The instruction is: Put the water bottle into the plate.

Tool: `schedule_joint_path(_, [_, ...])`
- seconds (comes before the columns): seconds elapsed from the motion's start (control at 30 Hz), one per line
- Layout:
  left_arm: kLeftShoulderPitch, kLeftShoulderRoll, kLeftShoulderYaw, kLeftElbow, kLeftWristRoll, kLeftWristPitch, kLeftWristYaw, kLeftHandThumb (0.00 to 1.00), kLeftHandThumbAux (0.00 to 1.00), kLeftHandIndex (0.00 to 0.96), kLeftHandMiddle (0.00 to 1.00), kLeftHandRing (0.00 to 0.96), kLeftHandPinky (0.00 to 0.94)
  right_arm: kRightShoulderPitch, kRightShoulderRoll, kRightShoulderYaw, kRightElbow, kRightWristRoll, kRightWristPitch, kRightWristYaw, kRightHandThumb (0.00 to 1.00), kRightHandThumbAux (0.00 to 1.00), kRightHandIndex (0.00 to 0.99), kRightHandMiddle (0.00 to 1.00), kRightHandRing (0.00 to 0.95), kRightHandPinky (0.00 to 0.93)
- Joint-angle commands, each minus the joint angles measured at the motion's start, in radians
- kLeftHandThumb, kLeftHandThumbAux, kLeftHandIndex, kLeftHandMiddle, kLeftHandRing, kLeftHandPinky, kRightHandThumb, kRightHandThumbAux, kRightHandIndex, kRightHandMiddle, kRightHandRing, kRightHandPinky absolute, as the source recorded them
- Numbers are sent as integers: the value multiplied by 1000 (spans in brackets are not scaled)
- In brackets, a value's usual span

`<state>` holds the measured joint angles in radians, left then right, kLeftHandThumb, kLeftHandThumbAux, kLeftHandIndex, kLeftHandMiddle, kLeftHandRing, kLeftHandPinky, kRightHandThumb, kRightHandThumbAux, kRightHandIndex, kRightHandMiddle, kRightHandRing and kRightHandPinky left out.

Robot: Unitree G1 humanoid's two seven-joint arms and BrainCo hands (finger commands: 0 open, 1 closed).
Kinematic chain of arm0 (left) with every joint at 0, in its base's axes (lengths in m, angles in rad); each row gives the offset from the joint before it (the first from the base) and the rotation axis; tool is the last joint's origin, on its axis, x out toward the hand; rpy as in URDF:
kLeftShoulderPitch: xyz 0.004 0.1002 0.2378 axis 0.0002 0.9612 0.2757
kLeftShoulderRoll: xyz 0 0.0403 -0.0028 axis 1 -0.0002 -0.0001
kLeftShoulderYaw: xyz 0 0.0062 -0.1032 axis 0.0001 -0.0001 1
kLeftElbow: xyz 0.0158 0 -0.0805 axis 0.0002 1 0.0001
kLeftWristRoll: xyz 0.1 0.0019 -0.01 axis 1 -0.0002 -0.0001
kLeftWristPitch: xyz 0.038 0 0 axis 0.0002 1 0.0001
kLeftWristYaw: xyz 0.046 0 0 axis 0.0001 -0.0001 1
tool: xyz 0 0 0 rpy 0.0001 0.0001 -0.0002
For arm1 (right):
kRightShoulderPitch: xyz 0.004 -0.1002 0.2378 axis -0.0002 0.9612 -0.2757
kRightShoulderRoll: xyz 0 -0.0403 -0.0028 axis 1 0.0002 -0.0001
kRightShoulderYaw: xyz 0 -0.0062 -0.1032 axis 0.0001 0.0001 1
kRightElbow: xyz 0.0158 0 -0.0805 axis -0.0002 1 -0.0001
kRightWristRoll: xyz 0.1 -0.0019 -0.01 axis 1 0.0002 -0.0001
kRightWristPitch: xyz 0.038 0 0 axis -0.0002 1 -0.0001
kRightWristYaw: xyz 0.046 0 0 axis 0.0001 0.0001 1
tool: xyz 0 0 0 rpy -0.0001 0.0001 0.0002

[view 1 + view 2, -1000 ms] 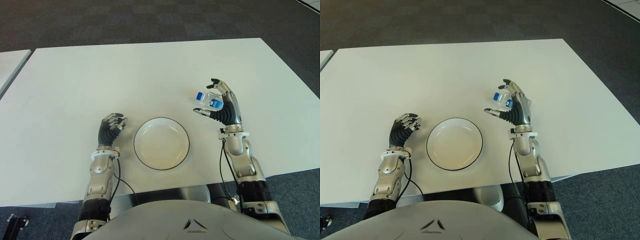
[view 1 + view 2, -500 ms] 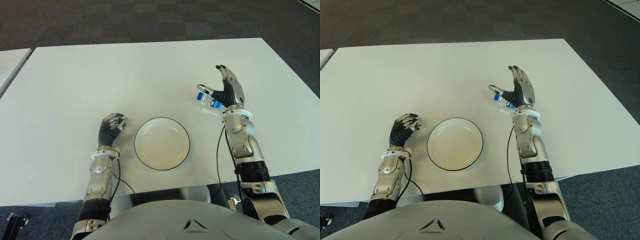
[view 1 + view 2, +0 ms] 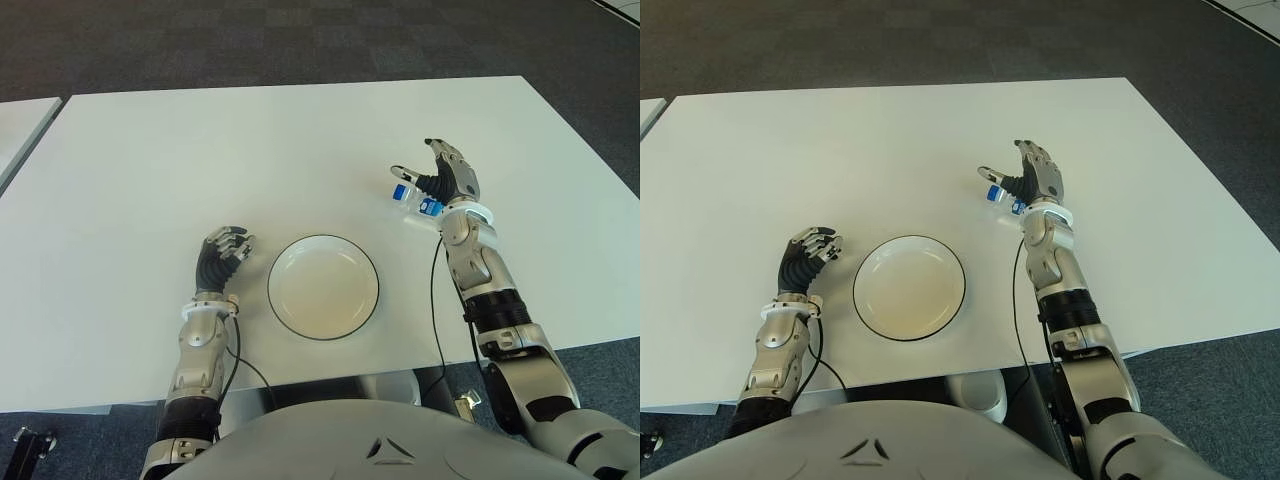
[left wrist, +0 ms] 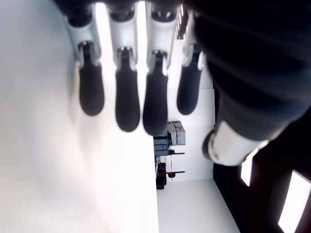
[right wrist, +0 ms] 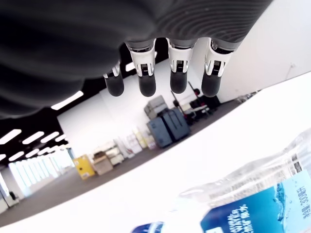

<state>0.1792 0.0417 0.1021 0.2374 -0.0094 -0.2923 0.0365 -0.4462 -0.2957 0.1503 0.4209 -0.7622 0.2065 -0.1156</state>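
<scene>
A small clear water bottle (image 3: pixel 411 199) with a blue cap and blue label lies on its side on the white table (image 3: pixel 200 150), to the right of and beyond the plate. My right hand (image 3: pixel 430 172) hovers just over it, thumb and fingers spread, not closed around it. The right wrist view shows straight fingers (image 5: pixel 178 73) with the bottle (image 5: pixel 252 208) below them and a gap between. The white, dark-rimmed plate (image 3: pixel 323 292) sits near the front edge with nothing in it. My left hand (image 3: pixel 227 246) shows left of the plate, fingers loosely bent, holding nothing.
Dark carpet surrounds the table. Another table's corner (image 3: pixel 20 125) shows at the far left. Bare tabletop lies between the bottle and the plate.
My right arm has reached forward and the hand has moved over the bottle, fingers still spread. The bottle, the plate and the left hand have stayed put.
</scene>
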Motion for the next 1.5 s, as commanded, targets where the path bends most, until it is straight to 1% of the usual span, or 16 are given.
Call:
schedule_joint_path(0.03, [8, -4, -1, 7, -3, 16, -4, 706, 711, 433, 563, 540, 516, -129, -4, 47, 317, 37, -91, -29, 622, 232, 0, 0, 0, 0])
schedule_joint_path(0.17, [12, -7, -3, 1, -7, 15, -6, 706, 711, 433, 562, 537, 513, -163, 1, 67, 413, 42, -110, -29, 599, 226, 0, 0, 0, 0])
schedule_joint_path(0.27, [14, -9, -5, -3, -6, 8, -6, 706, 711, 433, 563, 540, 520, -197, 5, 92, 542, 39, -122, -21, 576, 224, 0, 0, 0, 0])
schedule_joint_path(0.33, [15, -9, -5, -4, -6, 6, -6, 706, 711, 432, 564, 543, 526, -214, 5, 103, 600, 41, -131, -20, 565, 224, 0, 0, 0, 0])
schedule_joint_path(0.53, [14, -10, -1, -2, -14, 7, -8, 706, 712, 432, 567, 549, 534, -240, 12, 127, 706, 55, -131, -24, 546, 241, 0, 0, 0, 0])
schedule_joint_path(0.83, [9, -10, 3, 2, -26, 18, -10, 706, 711, 433, 566, 548, 530, -219, 41, 147, 759, 90, -75, -50, 581, 268, 0, 0, 0, 0])
schedule_joint_path(1.0, [7, -10, 2, 5, -24, 14, -6, 707, 711, 433, 571, 553, 538, -200, 62, 161, 802, 97, -41, -77, 576, 286, 0, 0, 0, 0])
schedule_joint_path(1.3, [6, -2, 0, 9, -9, 8, 1, 707, 711, 433, 578, 563, 546, -176, 65, 171, 857, 100, -21, -97, 566, 302, 0, 0, 0, 0])
schedule_joint_path(1.5, [6, -2, 3, 8, -7, 9, 1, 706, 712, 433, 583, 569, 550, -158, 67, 182, 861, 101, 8, -108, 570, 318, 0, 0, 0, 0])
